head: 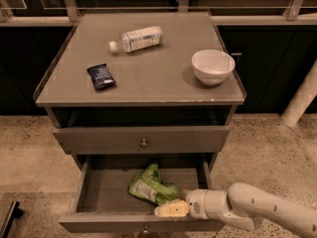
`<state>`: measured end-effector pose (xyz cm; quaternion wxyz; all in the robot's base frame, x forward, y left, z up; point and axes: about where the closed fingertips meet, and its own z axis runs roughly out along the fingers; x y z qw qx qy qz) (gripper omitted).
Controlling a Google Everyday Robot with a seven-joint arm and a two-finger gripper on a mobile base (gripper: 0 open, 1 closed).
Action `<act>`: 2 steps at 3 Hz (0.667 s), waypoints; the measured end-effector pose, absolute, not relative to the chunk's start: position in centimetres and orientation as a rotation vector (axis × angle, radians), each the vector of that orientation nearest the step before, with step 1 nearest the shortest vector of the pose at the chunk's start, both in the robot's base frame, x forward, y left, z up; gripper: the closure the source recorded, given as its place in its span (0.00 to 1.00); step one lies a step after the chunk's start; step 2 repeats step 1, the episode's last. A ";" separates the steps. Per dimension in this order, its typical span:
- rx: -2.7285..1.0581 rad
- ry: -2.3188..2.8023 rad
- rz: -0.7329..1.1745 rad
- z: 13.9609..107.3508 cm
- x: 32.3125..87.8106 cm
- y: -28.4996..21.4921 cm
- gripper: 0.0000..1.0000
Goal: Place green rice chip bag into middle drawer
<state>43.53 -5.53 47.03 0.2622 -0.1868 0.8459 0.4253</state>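
The green rice chip bag (150,185) lies crinkled on the floor of the open middle drawer (101,195), right of its centre, with its white label facing up. My gripper (162,211) comes in low from the right on a white arm. It sits over the drawer's front right part, just in front of the bag's right end. I cannot tell whether it touches the bag.
A closed drawer front with a round knob (143,143) sits above the open drawer. On the cabinet top are a clear plastic bottle (136,38), a dark-blue snack wrapper (101,76) and a white bowl (213,66). A white post (302,100) stands at the right.
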 end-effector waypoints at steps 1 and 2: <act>-0.506 2.289 1.151 47.0 43.5 -5.5 0.00; -0.506 2.289 1.151 47.0 43.5 -5.5 0.00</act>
